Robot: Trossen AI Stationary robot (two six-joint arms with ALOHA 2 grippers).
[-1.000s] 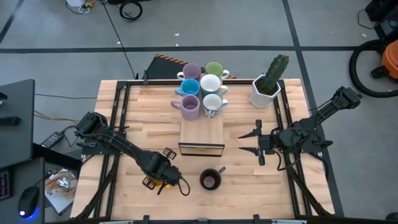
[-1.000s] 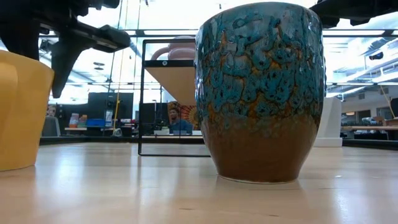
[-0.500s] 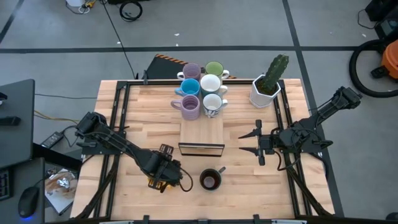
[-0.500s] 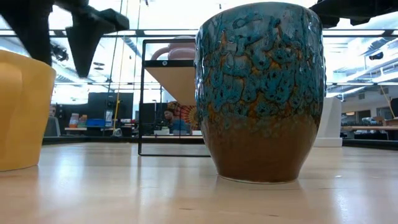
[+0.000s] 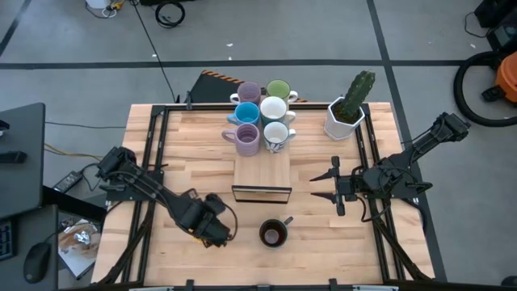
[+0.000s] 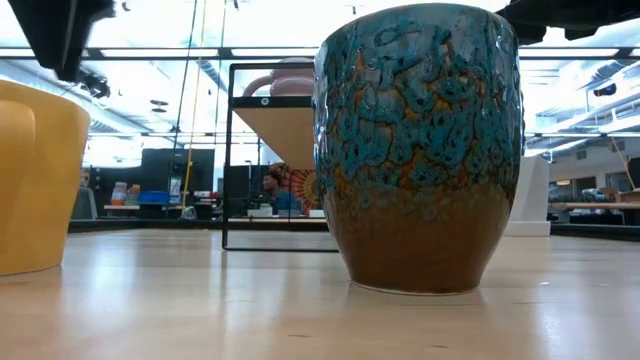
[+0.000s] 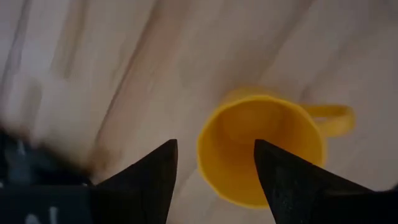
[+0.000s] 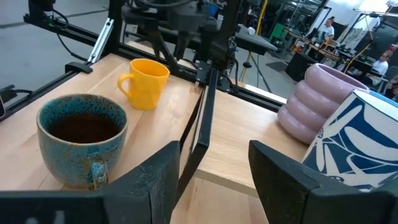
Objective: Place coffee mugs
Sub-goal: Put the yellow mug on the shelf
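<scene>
Pale wooden worktop (image 5: 161, 162); small wooden riser shelf (image 5: 262, 172) at centre. Left end effector (image 7: 214, 174), at 7 o'clock, hovers half open and empty over the yellow-orange ceramic mug (image 7: 261, 149); likely next: descend, close. Right end effector (image 5: 326, 184) waits at 3 o'clock, open, empty.

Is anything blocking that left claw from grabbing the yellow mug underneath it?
Nothing visible is. The left end effector hangs open directly above the yellow mug, which stands upright on bare table with no other object beside it.
</scene>
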